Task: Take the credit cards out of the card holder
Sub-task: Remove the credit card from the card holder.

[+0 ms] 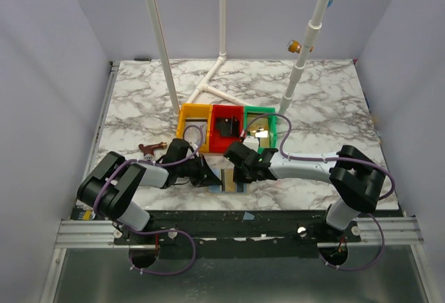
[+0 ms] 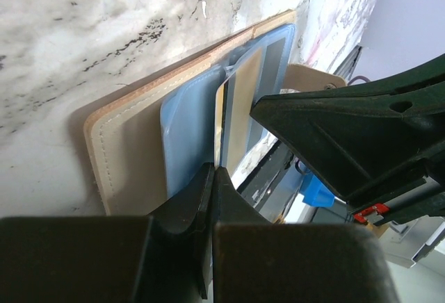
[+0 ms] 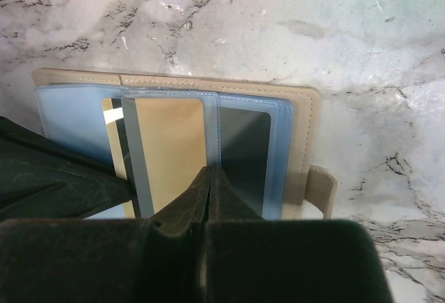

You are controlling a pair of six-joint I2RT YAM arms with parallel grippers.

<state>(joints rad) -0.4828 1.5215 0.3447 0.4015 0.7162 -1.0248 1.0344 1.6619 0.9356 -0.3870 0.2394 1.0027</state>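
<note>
Card holder [image 3: 304,119] lies open, tan with blue sleeves, gold card [image 3: 170,143]; left fingers [image 2: 186,209], right fingers [image 3: 182,209] together.

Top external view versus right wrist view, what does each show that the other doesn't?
Only top external: the yellow plastic tray and the insides of the red and green plastic trays. Only right wrist: the holder's tan closure tab. Both: the open tan and pale blue card holder on the marble table, and the shut right gripper.

No legible txt, brand, logo or nos. in any view; card holder [image 3: 303,112] & gold card [image 3: 174,143] show no readable print.
</note>
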